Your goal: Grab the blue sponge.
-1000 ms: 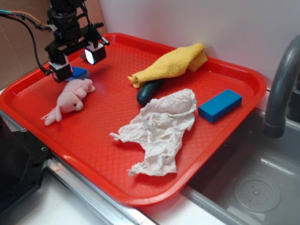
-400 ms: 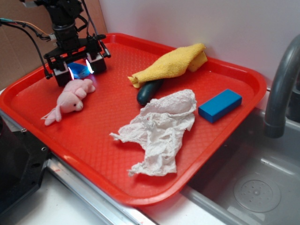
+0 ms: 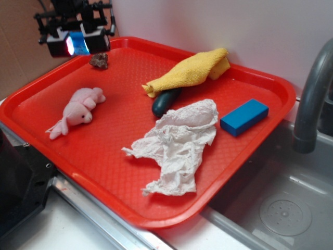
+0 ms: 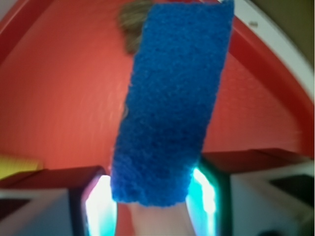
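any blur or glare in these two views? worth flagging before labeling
Exterior: mostly sharp; the gripper is soft, with bright glow from its finger lights washing out the sponge. Soft shadows under the tissue on the tray.
Wrist: sponge fills the frame, slightly soft; tray behind it blurred; cyan-white glare at the fingers near the bottom edge.

sponge (image 4: 170, 103): blue, flat, coarse-textured, long narrow shape
state: pinched at one end between the gripper (image 3: 75, 44) fingers
place: held in the air above the tray's far left corner
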Motion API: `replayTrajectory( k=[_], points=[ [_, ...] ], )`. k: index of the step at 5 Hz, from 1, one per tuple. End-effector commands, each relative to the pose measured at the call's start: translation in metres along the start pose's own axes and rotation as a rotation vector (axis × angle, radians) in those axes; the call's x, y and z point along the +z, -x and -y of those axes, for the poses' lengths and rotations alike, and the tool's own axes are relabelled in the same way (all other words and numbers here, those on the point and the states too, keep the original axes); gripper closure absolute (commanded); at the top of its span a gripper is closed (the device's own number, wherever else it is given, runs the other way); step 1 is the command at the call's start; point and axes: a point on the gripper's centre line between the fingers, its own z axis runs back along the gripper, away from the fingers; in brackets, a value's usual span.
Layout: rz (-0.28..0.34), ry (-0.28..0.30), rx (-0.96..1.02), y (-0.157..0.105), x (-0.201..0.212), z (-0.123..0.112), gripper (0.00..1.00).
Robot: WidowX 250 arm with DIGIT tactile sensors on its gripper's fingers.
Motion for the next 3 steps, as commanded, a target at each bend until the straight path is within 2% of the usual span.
replayTrajectory(
  k=[1,2,3],
  points=[
    [0.144,-0.071,-0.476,0.037,0.096,0.013,1.00],
    [0.180,-0.014,-0.544,0.060,0.116,0.008,1.00],
    [0.184,0.028,-0.553,0.070,0.124,-0.002,1.00]
  ],
)
